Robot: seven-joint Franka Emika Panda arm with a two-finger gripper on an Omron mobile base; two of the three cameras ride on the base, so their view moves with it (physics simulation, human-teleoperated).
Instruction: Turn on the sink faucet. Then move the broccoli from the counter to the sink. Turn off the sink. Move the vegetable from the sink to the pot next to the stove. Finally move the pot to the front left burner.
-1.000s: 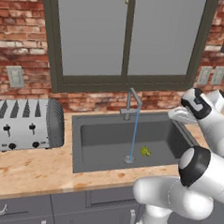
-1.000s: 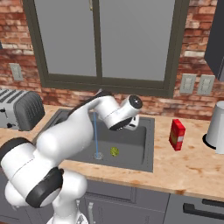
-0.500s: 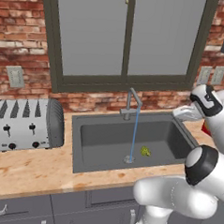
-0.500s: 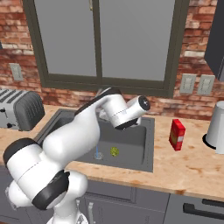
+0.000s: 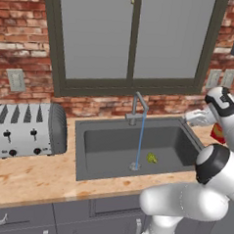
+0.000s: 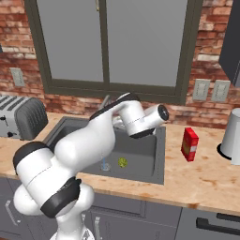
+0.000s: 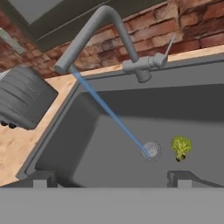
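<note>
In the last second the arm has swung toward the right edge of the sink [image 5: 82,151], and the pincer [image 7: 109,178] has drawn back from the basin. Its 2 tips stand well apart and hold nothing. The broccoli [image 7: 180,147] lies on the sink bottom, just beside the drain [image 7: 151,150], and the water [image 7: 109,114] runs down onto the drain. So, as I judge, the first 2 steps are done, and the next one is to shut the water; the hand looks at the faucet [image 7: 94,30] and its lever [image 7: 167,49], which are both apart from the pincer.

Counting from near to far: 1 sink with 1 drain and 1 broccoli inside it; 1 toaster [image 5: 27,128] on the tabletop [image 5: 31,180] at the left edge; 1 red box [image 6: 189,144] and 1 pale vessel [image 6: 232,136], which may be a pot, on the right part; 1 faucet at the back rim of the sink; 3 outlets on the brick wall; 1 window [image 5: 131,39] with 2 panes.
</note>
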